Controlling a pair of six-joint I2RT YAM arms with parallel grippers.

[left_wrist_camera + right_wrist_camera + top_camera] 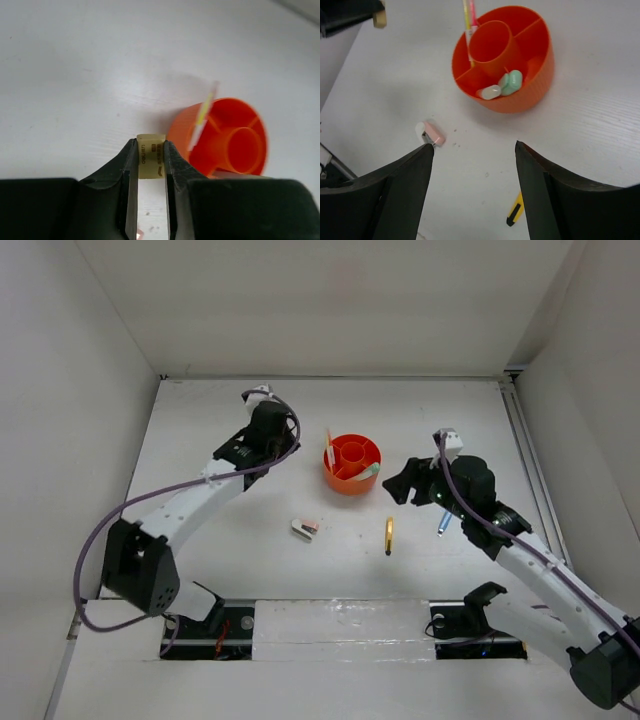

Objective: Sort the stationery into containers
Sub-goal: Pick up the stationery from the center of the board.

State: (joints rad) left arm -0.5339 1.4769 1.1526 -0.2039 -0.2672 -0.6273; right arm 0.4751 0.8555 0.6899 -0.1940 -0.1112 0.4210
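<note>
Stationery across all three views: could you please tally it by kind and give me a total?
Pens: 2 (pink pen, blue pen)
Utility knife: 1
Pencil: 1
Markers: 2 (pale marker, green marker)
Stapler: 1
Tan block: 1
Total: 8

The organiser [535, 85] is smooth orange plastic, its outer wall plain. The table [600, 130] is matt white, faintly grained. The block [151, 155] has a papery-looking label.
</note>
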